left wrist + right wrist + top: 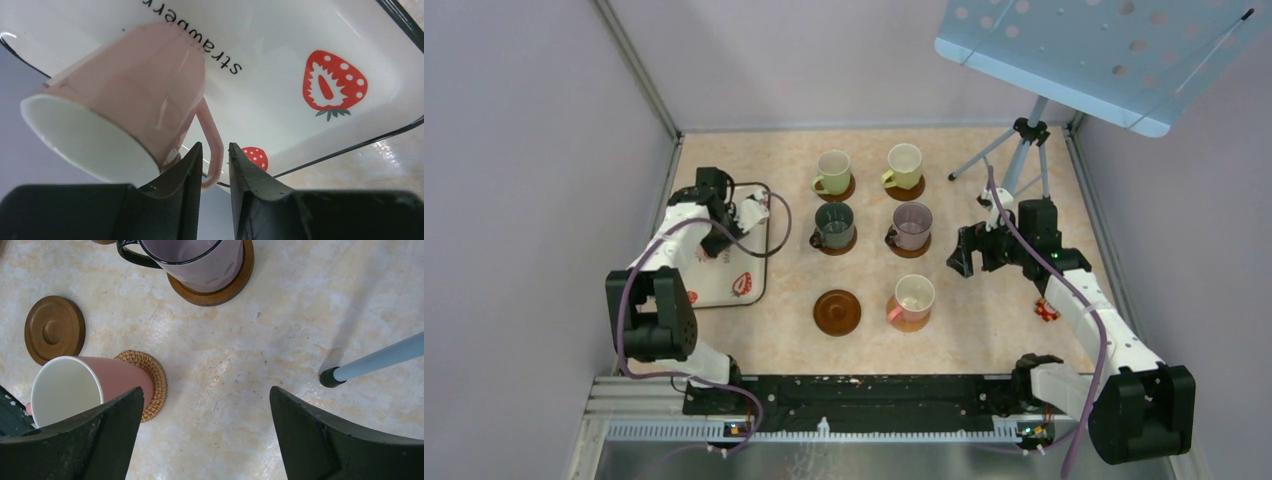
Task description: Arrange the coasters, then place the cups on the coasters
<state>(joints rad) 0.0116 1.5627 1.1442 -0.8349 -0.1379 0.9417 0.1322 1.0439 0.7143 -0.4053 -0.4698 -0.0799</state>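
My left gripper [215, 145] hovers over the white strawberry tray [280, 45], jaws a little apart. The thin handle of a pink cup [130, 85] lies between them with a gap on the right side. That cup is tilted, mouth toward the camera. On the table, two light green cups [833, 172] [904, 165], a dark green-grey cup [834, 225] and a mauve cup [911, 225] stand on dark coasters. Another pink cup [913, 297] stands on a tan woven coaster [152, 375]. One dark brown coaster [837, 312] is bare. My right gripper [206, 390] is open and empty, right of the mauve cup.
The tray [724, 285] lies at the left, near the wall. A tripod [1024, 150] stands at the back right, one foot [330, 377] close to my right gripper, with a pale blue perforated board [1104, 50] overhead. A small red object [1047, 311] lies beside the right arm.
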